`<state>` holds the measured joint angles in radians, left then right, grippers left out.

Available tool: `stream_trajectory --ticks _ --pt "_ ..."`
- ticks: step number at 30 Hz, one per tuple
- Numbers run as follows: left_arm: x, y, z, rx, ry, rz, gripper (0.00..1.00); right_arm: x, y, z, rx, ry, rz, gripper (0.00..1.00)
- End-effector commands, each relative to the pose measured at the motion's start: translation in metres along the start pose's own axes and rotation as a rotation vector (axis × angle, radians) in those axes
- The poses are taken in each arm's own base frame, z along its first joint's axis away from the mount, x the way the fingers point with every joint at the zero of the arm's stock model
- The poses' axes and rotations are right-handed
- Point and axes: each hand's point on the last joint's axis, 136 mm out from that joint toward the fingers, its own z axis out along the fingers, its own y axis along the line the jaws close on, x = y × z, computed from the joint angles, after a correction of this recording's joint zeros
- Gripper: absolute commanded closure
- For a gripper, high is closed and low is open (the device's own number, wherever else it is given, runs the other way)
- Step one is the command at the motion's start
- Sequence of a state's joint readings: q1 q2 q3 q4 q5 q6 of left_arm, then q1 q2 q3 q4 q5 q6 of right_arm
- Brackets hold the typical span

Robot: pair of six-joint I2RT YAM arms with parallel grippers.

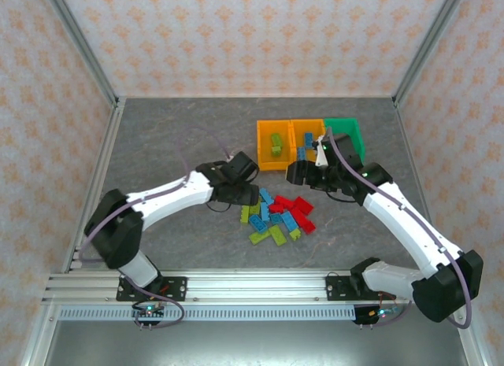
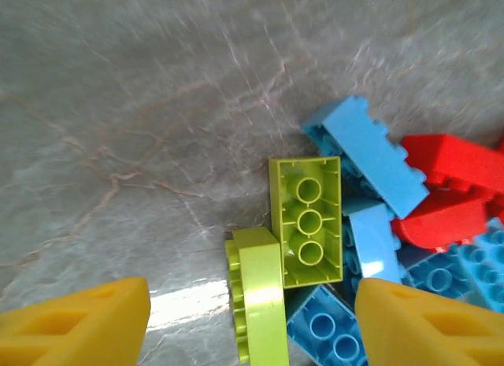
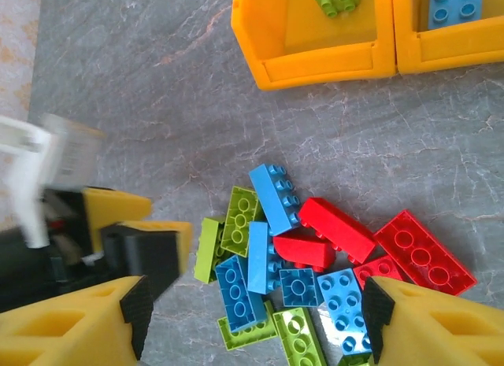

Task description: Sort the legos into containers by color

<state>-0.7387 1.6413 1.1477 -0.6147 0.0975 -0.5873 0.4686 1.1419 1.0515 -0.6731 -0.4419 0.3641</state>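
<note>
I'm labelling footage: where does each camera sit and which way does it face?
Top external: above, behind the bases, looking down on the grey marbled table; white left arm and right arm show.
Left wrist: close over the pile of lime green, light blue and red plastic bricks; its yellow jaws at the bottom corners.
Right wrist: higher, facing down at that pile and two orange-yellow plastic bins; its yellow jaws below.
All share the pile.

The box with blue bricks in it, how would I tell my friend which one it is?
On the gray table, three boxes stand in a row at the far side, beyond the brick pile. Yours is the middle box. It is orange-yellow like the left box, but that one holds a green brick, and the right box is green.
</note>
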Motion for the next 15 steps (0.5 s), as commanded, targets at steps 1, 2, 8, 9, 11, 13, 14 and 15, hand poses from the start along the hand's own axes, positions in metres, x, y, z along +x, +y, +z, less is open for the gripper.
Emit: stream_trajectory --ticks 1,2,8,9,11,13,14,15 --pt "-0.008 -0.001 0.012 -0.029 -0.008 -0.046 0.4 -0.002 0.001 -0.004 0.008 -0.014 0.019 0.27" --pt "-0.005 -0.002 0.017 -0.027 0.007 -0.046 0.44 -0.003 0.001 -0.003 0.011 -0.011 0.017 0.27" --pt "0.016 0.001 0.036 -0.04 0.061 -0.047 0.58 -0.007 0.0 0.002 0.029 0.0 0.013 0.27" --pt "0.017 0.001 0.037 -0.04 0.066 -0.048 0.59 -0.008 0.001 0.002 0.026 -0.004 0.013 0.27" --pt "0.02 0.002 0.04 -0.037 0.075 -0.048 0.6 -0.009 0.002 0.002 0.021 -0.005 0.012 0.27" --pt "0.024 0.003 0.043 -0.042 0.087 -0.049 0.59 -0.008 0.001 0.008 0.03 0.014 0.017 0.27" --pt "0.025 0.004 0.044 -0.044 0.095 -0.049 0.58 -0.008 0.001 0.008 0.03 0.015 0.018 0.27" --pt "0.027 0.005 0.046 -0.05 0.104 -0.048 0.57 -0.009 0.001 0.008 0.029 0.014 0.019 0.27"
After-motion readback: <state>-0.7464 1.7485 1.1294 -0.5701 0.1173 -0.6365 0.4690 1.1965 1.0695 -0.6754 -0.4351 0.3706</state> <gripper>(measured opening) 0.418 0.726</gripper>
